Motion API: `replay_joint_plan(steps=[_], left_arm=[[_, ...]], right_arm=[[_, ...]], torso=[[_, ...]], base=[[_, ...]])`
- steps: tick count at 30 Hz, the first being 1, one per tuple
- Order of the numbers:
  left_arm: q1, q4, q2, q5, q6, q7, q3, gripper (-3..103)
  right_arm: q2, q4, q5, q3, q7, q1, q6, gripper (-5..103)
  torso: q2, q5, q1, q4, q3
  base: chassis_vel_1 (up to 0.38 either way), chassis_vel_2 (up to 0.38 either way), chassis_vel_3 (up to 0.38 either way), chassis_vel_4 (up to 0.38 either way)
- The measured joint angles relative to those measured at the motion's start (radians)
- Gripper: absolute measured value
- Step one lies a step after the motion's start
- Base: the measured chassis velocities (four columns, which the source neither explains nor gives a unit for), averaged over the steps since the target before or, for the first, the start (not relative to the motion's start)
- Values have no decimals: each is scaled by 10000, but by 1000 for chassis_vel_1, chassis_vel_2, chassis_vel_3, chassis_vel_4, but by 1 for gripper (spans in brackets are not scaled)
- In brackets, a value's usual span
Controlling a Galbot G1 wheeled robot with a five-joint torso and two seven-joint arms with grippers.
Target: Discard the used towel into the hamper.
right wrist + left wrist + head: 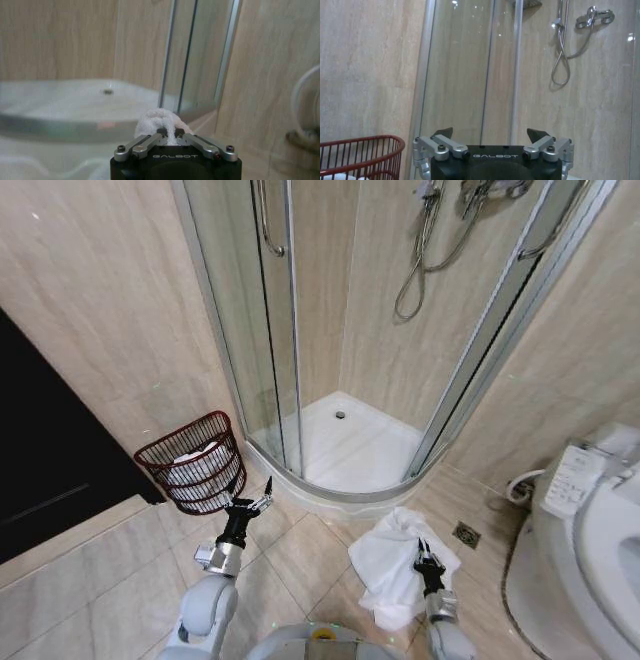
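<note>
A white towel (395, 565) lies crumpled on the tiled floor in front of the shower, right of centre. My right gripper (427, 561) is down in it, shut on a fold of the towel (159, 120) that sticks up between the fingers. The hamper (193, 462), a dark red wire basket with white cloth inside, stands against the wall on the left; its rim (362, 148) shows in the left wrist view. My left gripper (250, 508) hovers open just right of the hamper, nothing between its fingertips (490, 134).
A curved glass shower enclosure (330, 330) with a white tray (350, 445) stands straight ahead. A toilet (590, 530) with a side control panel sits at the right. A floor drain (466, 534) lies beside the towel. A dark doorway (50, 450) is left.
</note>
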Motion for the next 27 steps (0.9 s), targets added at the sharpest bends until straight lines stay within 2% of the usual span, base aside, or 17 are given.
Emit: replay_joint_plan(steps=[4,7,13,19,23,27], left_arm=[[10,-69,-59,18,3,0,47,100],[29,-91,-102,54,12,0,68,100],[37,-129,-143,84,16,-1,72,100],[-6,-221,-230,92,110,-63,160,100],[25,-297,-258,91,220,-150,208,100],[82,-375,-257,91,346,-172,191,100]], right_arm=[[68,1048,268,149,-13,-405,-30,4],[174,2360,548,379,-261,-951,-349,4],[284,3802,932,622,-469,-1494,-788,4],[284,5626,1488,724,-442,-2086,-1715,4],[283,6262,1547,742,-427,-2234,-2142,4],[278,6498,1491,763,-444,-2229,-2241,4]], torso=[[0,0,0,0,0],[0,-2,0,-1,0],[0,0,0,-1,0],[0,-1,0,-1,0],[0,-1,0,-1,0],[0,-1,0,-1,0]], base=[[0,0,0,0],[0,0,0,0],[0,0,0,0],[0,0,0,0],[0,0,0,0],[0,0,0,0]])
